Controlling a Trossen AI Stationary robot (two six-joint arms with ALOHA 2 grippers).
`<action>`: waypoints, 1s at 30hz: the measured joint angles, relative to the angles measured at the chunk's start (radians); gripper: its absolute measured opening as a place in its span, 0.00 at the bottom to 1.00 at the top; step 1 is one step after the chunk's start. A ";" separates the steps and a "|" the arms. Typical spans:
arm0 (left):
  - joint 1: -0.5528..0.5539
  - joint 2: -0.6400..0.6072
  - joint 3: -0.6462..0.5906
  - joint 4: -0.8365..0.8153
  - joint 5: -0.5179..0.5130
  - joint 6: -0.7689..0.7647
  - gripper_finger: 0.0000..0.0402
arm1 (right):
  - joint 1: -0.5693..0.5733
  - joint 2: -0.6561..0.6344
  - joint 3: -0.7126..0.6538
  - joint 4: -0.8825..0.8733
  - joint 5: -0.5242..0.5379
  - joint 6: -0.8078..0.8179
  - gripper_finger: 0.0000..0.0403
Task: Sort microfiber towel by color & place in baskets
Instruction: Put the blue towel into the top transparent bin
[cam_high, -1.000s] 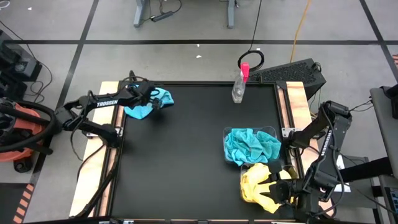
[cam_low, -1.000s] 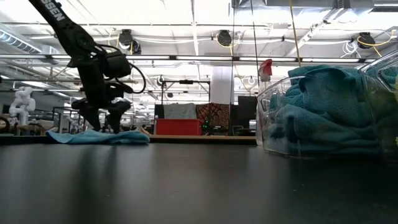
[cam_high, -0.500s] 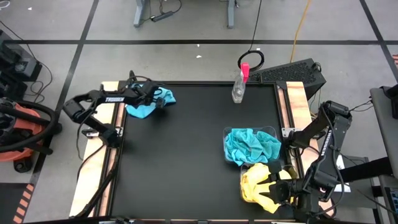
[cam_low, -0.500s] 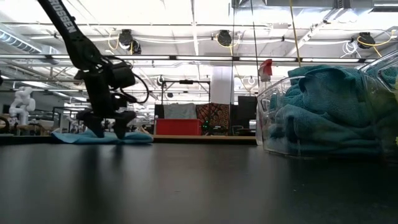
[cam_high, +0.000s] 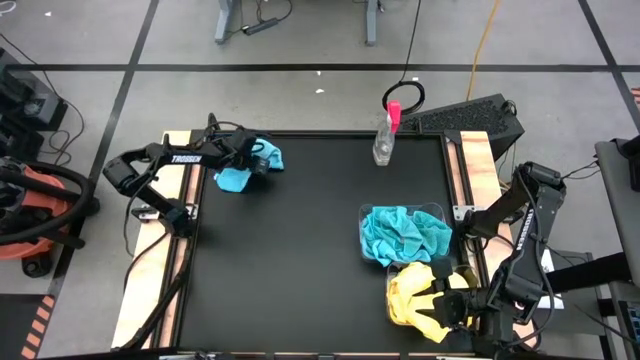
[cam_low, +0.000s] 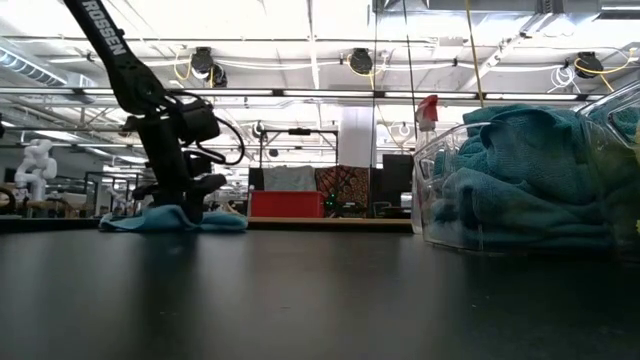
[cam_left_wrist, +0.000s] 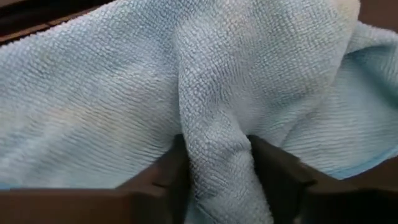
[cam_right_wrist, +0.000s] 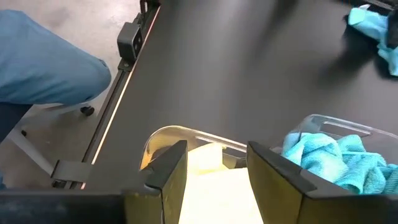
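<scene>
Blue towel (cam_high: 240, 170) lies bunched at the counter's (cam_high: 300, 250) far left corner under the left hand (cam_high: 252, 163), broad bare surface separating it from the baskets (cam_high: 405, 237). Low view: the hand has dropped onto the cloth since a second ago. Left wrist: fingers (cam_left_wrist: 277, 177) pinch a fold. Right hand (cam_right_wrist: 216, 163) hovers open over the yellow-filled basket (cam_right_wrist: 186, 146).

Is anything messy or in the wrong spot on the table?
One blue towel sits far from the baskets, pinched in the left gripper at the table's far left corner. Yellow towels spill over their basket's rim, near the right gripper. Nothing looks broken.
</scene>
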 joint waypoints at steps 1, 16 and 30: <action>0.000 0.000 0.000 -0.006 0.014 0.010 0.35 | 0.000 0.000 0.000 0.000 0.005 -0.001 0.39; -0.175 -0.072 -0.010 0.028 0.115 0.068 0.04 | 0.000 0.000 0.000 -0.001 0.097 -0.013 0.39; -0.537 -0.291 0.075 0.083 0.096 0.107 0.04 | -0.060 0.000 0.000 -0.002 0.278 -0.019 0.39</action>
